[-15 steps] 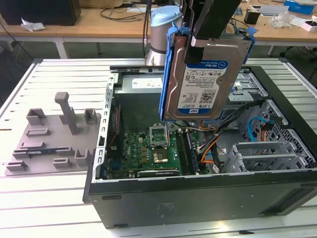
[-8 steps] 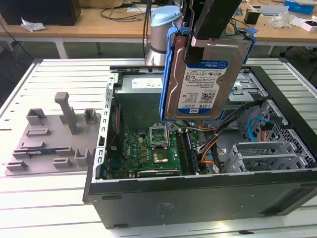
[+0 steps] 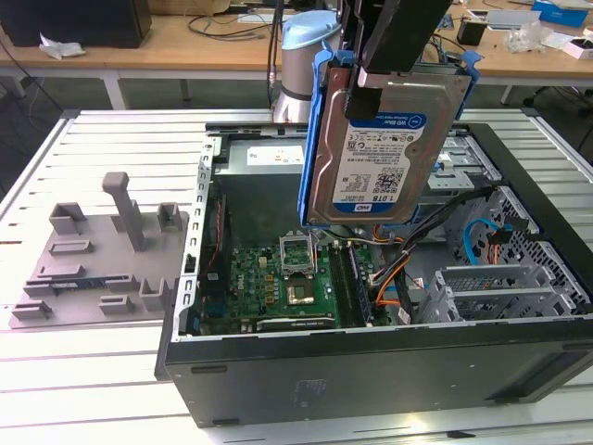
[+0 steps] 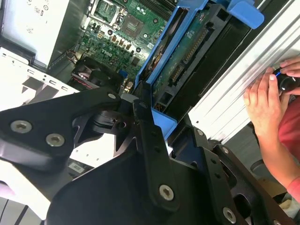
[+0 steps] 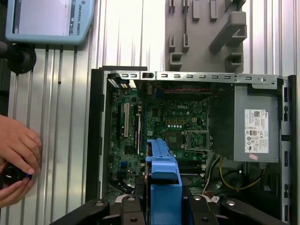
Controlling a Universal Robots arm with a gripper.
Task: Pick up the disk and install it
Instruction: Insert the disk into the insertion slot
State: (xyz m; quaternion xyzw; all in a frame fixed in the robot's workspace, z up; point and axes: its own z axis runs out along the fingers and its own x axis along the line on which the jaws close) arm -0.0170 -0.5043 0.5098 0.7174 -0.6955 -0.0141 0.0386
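The disk (image 3: 384, 139) hangs upright above the open computer case (image 3: 371, 371), its white-and-blue label facing the exterior camera and blue side rails along its edges. My gripper (image 3: 391, 76) is shut on its top edge. In the second wrist view the disk's (image 4: 187, 61) green circuit-board underside and blue rail run away from the black gripper (image 4: 149, 123). In the first wrist view the disk (image 5: 161, 168) shows edge-on as a blue rail held between the gripper (image 5: 161, 202) links, over the motherboard (image 5: 164, 122).
The case holds the motherboard (image 3: 278, 283), a grey power-supply box (image 5: 255, 126) and drive cages (image 3: 505, 278) at the exterior view's right. A grey fixture plate (image 3: 93, 260) lies beside the case. A person's hands (image 5: 16, 159) rest on the slatted table near a pendant (image 5: 47, 21).
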